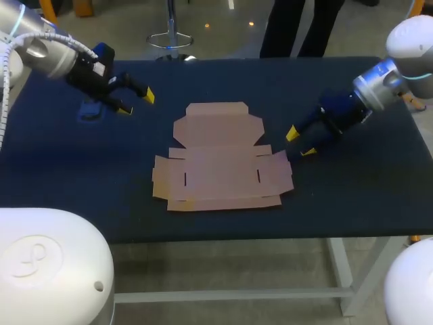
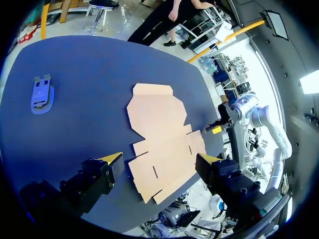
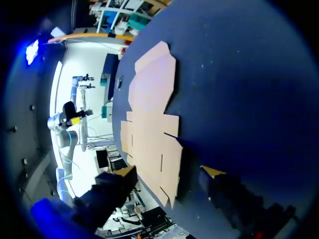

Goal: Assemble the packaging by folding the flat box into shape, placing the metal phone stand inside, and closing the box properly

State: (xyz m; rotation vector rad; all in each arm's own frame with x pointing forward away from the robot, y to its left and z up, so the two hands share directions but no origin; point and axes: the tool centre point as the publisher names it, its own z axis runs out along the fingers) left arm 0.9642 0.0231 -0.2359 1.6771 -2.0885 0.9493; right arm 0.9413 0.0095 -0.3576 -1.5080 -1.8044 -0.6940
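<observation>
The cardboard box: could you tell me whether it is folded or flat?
Flat: the cardboard box lies spread on the table, every flap out, none raised.

The head view looks down from high behind the robot over the whole worktop (image 1: pixel 81 169). The left wrist view looks past the left tool (image 2: pixel 160 158) from the far left, the right wrist view past the right tool (image 3: pixel 171 171) from the right, both nearer and slanting. All share the flat box (image 1: pixel 220 159).
</observation>
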